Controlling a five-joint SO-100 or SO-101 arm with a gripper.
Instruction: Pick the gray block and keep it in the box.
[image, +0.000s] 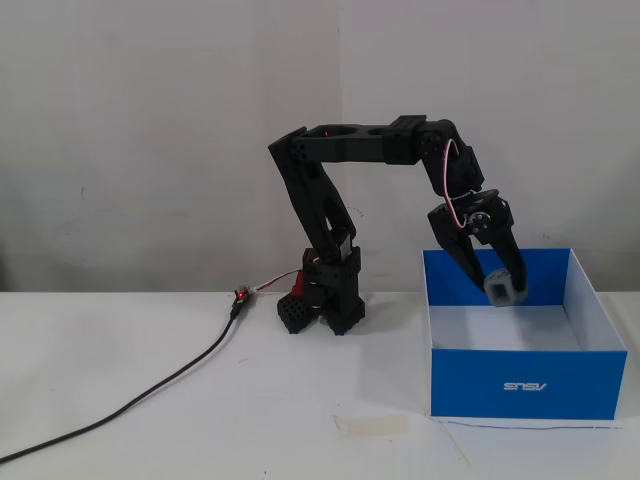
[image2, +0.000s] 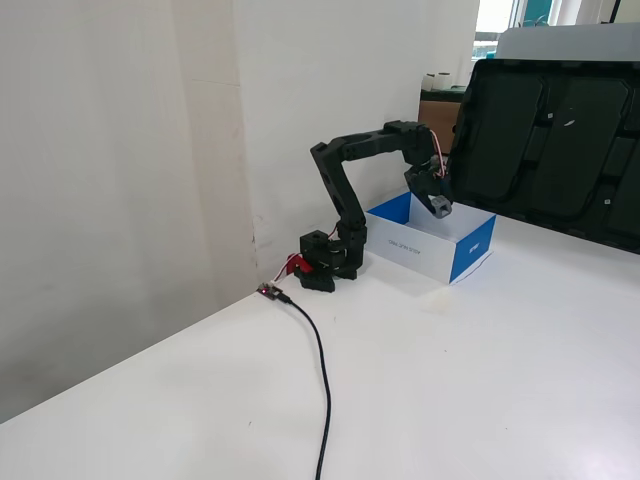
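Observation:
The gray block (image: 504, 289) hangs above the white inside of the blue box (image: 525, 384), held in my gripper (image: 503, 286), whose black fingers are shut on it. In the other fixed view the gray block (image2: 441, 209) shows small over the box (image2: 470, 252), near its far wall, still in my gripper (image2: 440, 207). The arm reaches out from its base at the left of the box and bends down over the opening. The block is clear of the box floor.
The arm's black base (image: 325, 295) stands left of the box. A black cable (image: 150, 390) runs from a small red board across the white table toward the front left. A pale strip of tape (image: 373, 425) lies before the box. A large black panel (image2: 560, 140) stands behind the box.

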